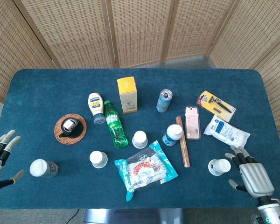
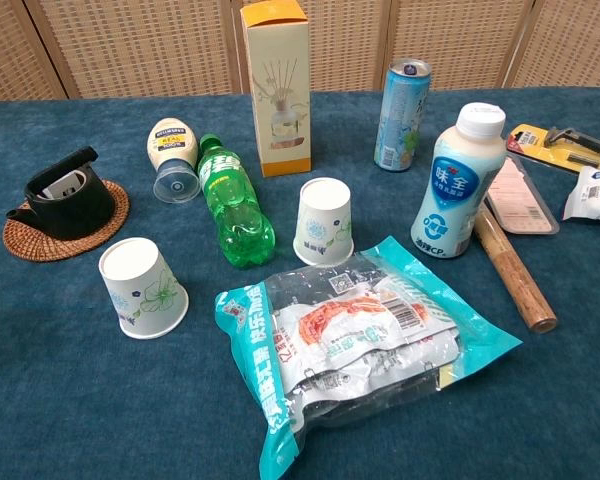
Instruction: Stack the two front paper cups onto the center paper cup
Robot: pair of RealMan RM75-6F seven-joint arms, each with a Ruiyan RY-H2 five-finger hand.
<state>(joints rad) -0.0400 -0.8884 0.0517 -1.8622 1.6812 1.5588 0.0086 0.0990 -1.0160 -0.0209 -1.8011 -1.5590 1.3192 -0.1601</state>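
Observation:
The center paper cup (image 1: pixel 139 139) (image 2: pixel 325 222) stands upside down beside the green bottle. A front-left paper cup (image 1: pixel 98 159) (image 2: pixel 143 287) sits left of the snack bag. Another cup (image 1: pixel 219 166) stands at the front right, and a white-topped printed container (image 1: pixel 43 168) at the far front left. My right hand (image 1: pixel 249 176) is open with fingers spread, just right of the front-right cup and holding nothing. At the table's left edge my left hand (image 1: pixel 0 158) is open, partly cut off, well left of the far-left container. Neither hand shows in the chest view.
A snack bag (image 1: pixel 144 169) lies front center. A green bottle (image 1: pixel 115 125), a white drink bottle (image 1: pixel 173 135) and a wooden stick (image 1: pixel 182 142) flank the center cup. A coaster with a black object (image 1: pixel 70 128), mayonnaise (image 1: pixel 96 108), a box (image 1: pixel 127 94), a can (image 1: pixel 164 100), razors and tissues lie behind.

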